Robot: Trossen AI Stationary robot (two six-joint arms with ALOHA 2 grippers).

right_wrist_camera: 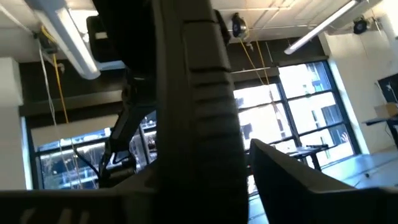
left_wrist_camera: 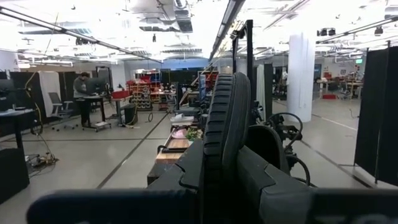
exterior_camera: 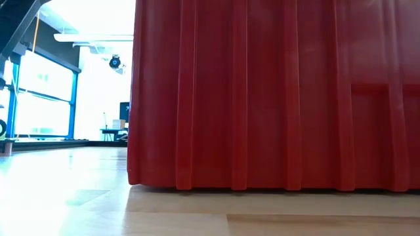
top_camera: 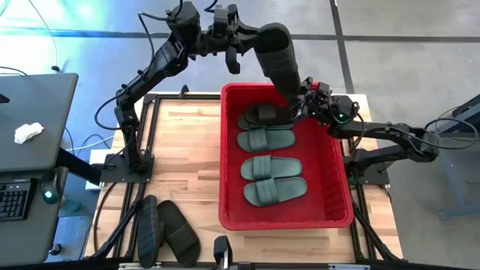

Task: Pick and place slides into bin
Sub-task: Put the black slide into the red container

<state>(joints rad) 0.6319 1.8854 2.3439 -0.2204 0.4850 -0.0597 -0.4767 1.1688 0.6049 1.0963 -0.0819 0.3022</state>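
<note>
A black slide (top_camera: 276,56) hangs in the air above the far end of the red bin (top_camera: 225,150). My left gripper (top_camera: 244,45) is shut on its far-left end. My right gripper (top_camera: 300,101) is at its other end, over the bin's far right corner. In the right wrist view its open fingers (right_wrist_camera: 298,180) stand on either side of the slide's ribbed edge (right_wrist_camera: 199,112), with a sliver of light beside one finger. Four dark green slides (top_camera: 270,166) lie flat in the bin, and a darker one (top_camera: 261,114) lies at the bin's far end, partly hidden. My left gripper pinches one end of the black slide (left_wrist_camera: 224,168) between its two fingers (left_wrist_camera: 273,186). It comes roughly level from the table's far left. The slide stands on edge and runs straight out from the fingers, with its strap (left_wrist_camera: 267,146) bulging to one side. It is lifted clear of the bin.
Two more black slides (top_camera: 169,229) lie on the wooden table near its front left corner, one tipped on its side. The bin's red wall (exterior_camera: 262,98) fills most of the low view. A desk with a keyboard (top_camera: 15,199) stands left of the table.
</note>
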